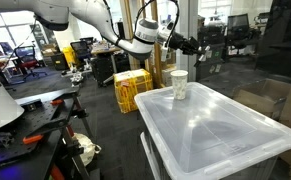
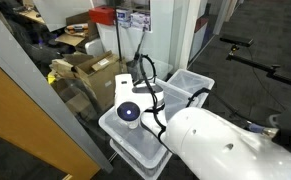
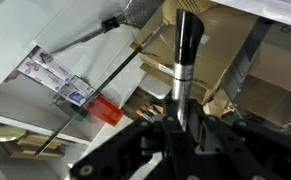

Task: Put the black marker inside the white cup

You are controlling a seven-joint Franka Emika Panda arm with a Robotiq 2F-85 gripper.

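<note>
The white cup (image 1: 179,85) stands upright near the far corner of a translucent plastic bin lid (image 1: 220,125). In an exterior view its open mouth shows from above (image 2: 130,112). My gripper (image 1: 188,43) hangs in the air above the cup and a little to its right. In the wrist view the gripper (image 3: 180,118) is shut on the black marker (image 3: 185,50), which sticks out straight from between the fingers. The marker can be made out in one exterior view. The cup does not show in the wrist view.
A yellow crate (image 1: 132,88) stands on the floor beside the bin. Cardboard boxes (image 2: 90,70) and a second clear bin (image 2: 190,85) lie near the cup's bin. My white arm (image 2: 225,145) fills the foreground. A dark cluttered bench (image 1: 35,120) stands at the left.
</note>
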